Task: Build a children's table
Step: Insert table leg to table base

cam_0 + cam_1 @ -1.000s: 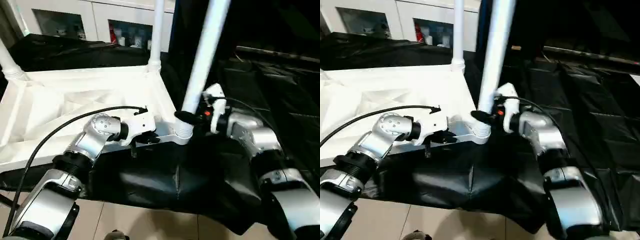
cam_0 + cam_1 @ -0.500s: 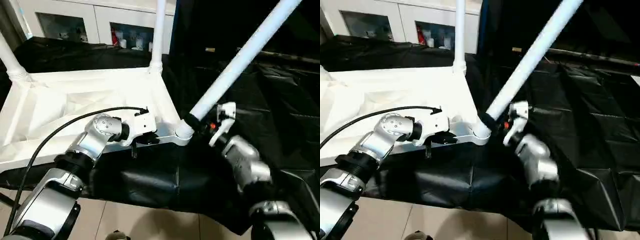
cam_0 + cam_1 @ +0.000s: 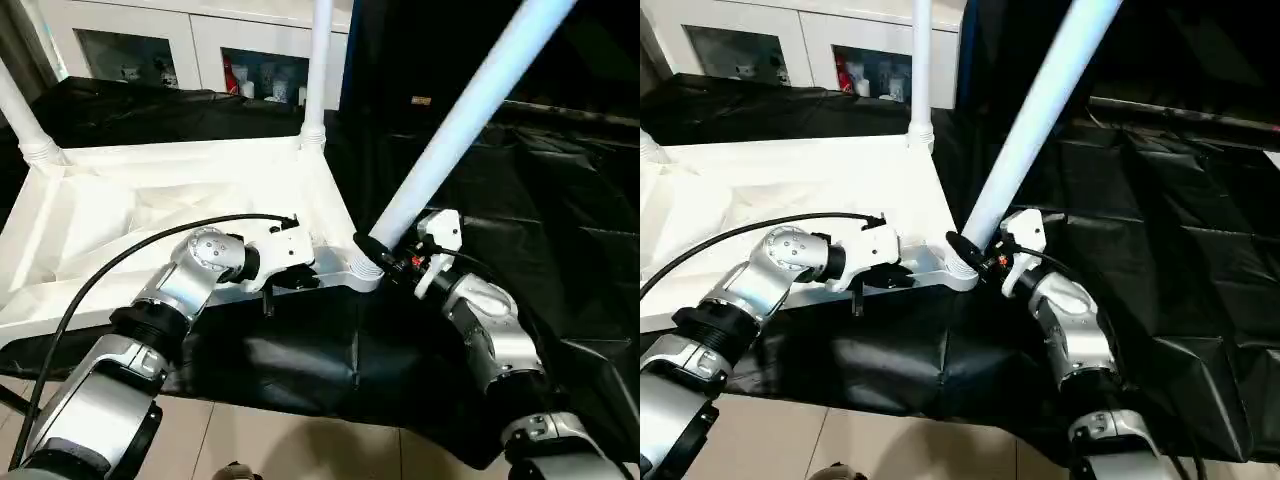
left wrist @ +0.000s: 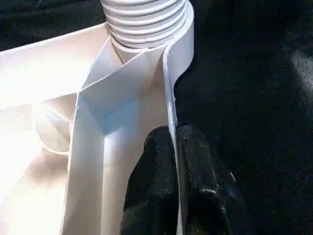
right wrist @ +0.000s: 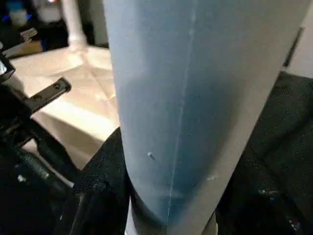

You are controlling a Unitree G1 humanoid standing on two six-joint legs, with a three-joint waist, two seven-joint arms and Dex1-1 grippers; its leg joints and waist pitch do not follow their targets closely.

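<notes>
The children's table lies upside down, its white ribbed tabletop (image 3: 150,200) on black sheeting. Upright legs stand in the far left corner (image 3: 20,120) and the far right corner (image 3: 318,70). A third leg (image 3: 450,130) leans to the right out of the near right corner socket (image 3: 362,270). My right gripper (image 3: 385,250) is shut on this leg just above the socket; the right wrist view shows the leg (image 5: 195,98) close up with a black finger (image 5: 100,178) beside it. My left gripper (image 4: 175,142) is shut on the tabletop's thin near rim (image 4: 168,88), a short way left of that socket.
A white glass-door cabinet (image 3: 150,45) stands behind the work. Black sheeting (image 3: 560,200) covers the surface to the right and hangs over the near edge. A black cable (image 3: 120,260) loops over my left forearm. Tiled floor (image 3: 300,440) lies below.
The near right leg swung from almost upright to a strong lean right, then came partway back up. My right arm moved with it. The left gripper kept its hold.
</notes>
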